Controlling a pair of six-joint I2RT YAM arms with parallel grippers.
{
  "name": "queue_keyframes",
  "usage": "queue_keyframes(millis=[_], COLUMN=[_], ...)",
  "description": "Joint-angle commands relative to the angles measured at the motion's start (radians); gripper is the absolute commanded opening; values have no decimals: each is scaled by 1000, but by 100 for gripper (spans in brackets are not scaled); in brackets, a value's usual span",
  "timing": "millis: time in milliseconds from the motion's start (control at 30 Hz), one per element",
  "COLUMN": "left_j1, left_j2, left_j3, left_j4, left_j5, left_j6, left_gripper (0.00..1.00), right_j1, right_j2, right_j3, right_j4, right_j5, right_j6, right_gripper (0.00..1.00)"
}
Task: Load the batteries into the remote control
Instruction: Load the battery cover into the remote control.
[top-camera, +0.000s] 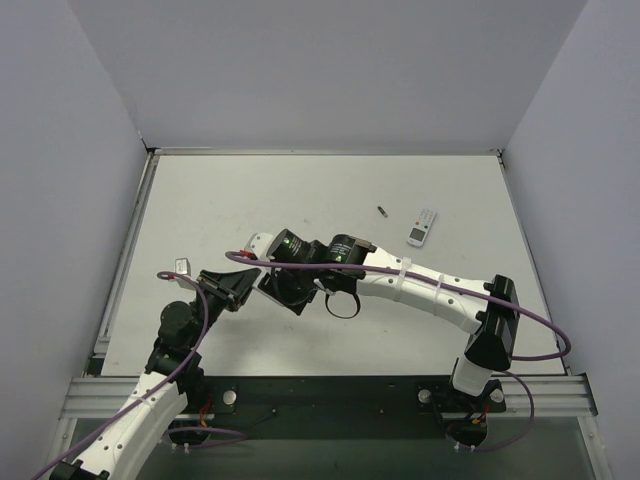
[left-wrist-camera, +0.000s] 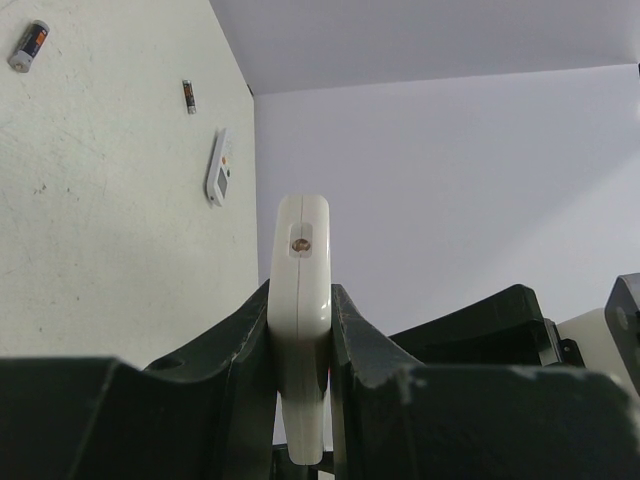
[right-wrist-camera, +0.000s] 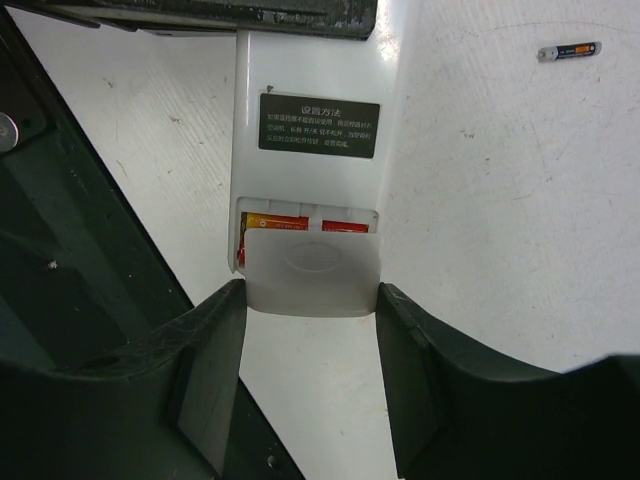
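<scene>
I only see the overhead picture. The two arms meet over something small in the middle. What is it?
Observer: The left gripper clamps a remote control, edge-on.
Visitor: Are its batteries in?
Observer: Yes, the right wrist camera shows two red batteries inside its opened back.
Visitor: And the lid?
Observer: The battery cover lies partway over them, pinched between the fingers of the right gripper.

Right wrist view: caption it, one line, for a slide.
Right gripper holds a pale plastic cover partly over two red batteries in the white-backed remote control.
</scene>
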Motion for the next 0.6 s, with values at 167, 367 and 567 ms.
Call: queue_keyframes(millis=[167, 367, 567], left_j1=[-4, -12, -18], left_j2=[-6, -3, -4], left_j3=[-170, -171, -173], left_j4=[60, 69, 79], left_j5=[9, 6, 6], left_j6=[-24, -40, -60], left_gripper=[0, 0, 0], right_j1=[11, 10, 10], right_j2=[13, 20, 26], right_j3=[47, 57, 67], right_j4=[-39, -41, -41], right_j5=[7, -8, -10], right_j6=[4, 2, 2], right_gripper=[48, 49, 50])
